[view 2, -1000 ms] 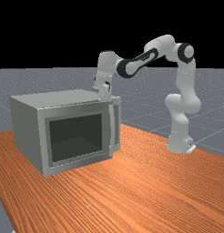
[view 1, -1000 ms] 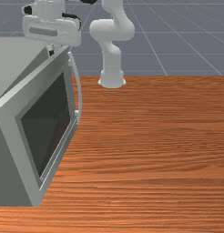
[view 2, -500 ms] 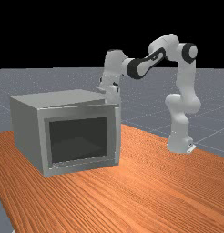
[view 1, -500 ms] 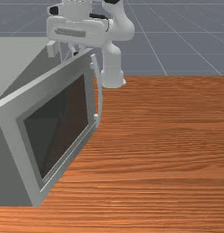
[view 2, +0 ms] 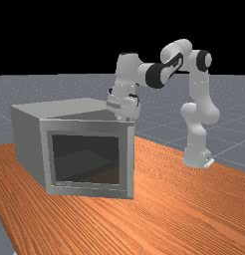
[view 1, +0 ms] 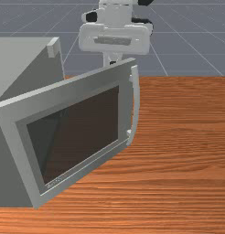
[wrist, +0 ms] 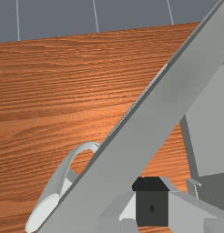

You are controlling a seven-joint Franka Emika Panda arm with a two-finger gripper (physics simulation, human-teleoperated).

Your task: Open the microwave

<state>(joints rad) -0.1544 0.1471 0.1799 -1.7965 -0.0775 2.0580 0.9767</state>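
- At the front view's left stood the microwave [view 1: 18, 55], its door [view 1: 77, 132] partly open, slanting from lower left to middle.
- In the upper middle, our fingers [view 1: 107, 58] were together, empty, behind the door's free end; we judged this the push from inside.
- Further right, the handle [view 1: 136, 100] was ungripped; next we needed to sweep the door wider.

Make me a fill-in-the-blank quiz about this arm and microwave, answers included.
The door of the microwave stands partly ____.
The bar on the door's outer face is its ____.
The gripper is at the door's ____ side, across from that bar.
The table is made of ____.
Missing words: open; handle; inner; wood
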